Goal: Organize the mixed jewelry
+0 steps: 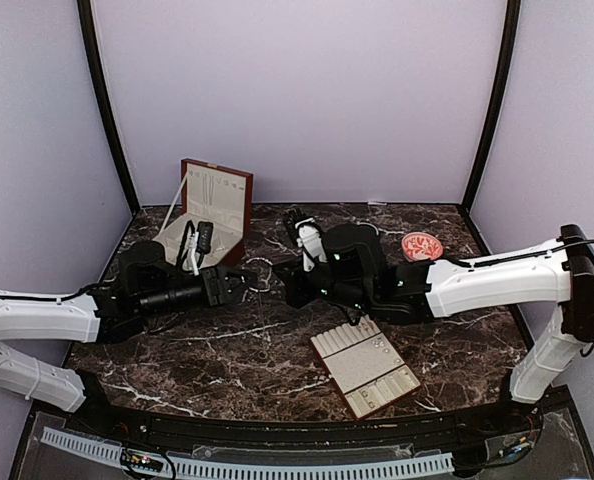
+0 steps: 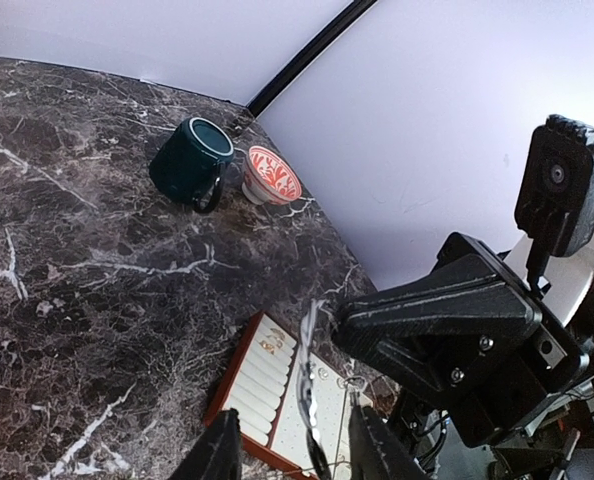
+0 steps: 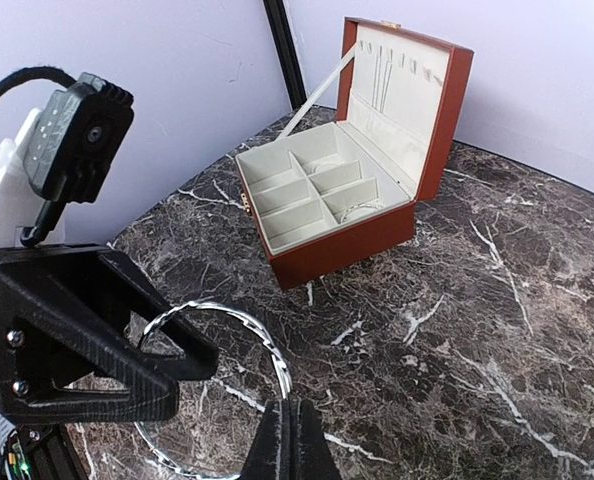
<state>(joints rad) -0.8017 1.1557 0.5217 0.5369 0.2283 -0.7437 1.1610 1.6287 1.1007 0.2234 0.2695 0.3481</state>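
Reaching inward over the veined counter (image 1: 227, 350), the right pincer (image 3: 285, 445) clamps 1 twisted silvery bangle (image 3: 227, 310); the left pincer (image 2: 297, 450) gapes around it.

Right gripper (image 3: 288, 438) shut; left gripper (image 2: 297, 448) seemingly parted.

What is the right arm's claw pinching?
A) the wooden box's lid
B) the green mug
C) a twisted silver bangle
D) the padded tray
C: in the right wrist view, the right claw is shut on the rim of the twisted silver bangle.
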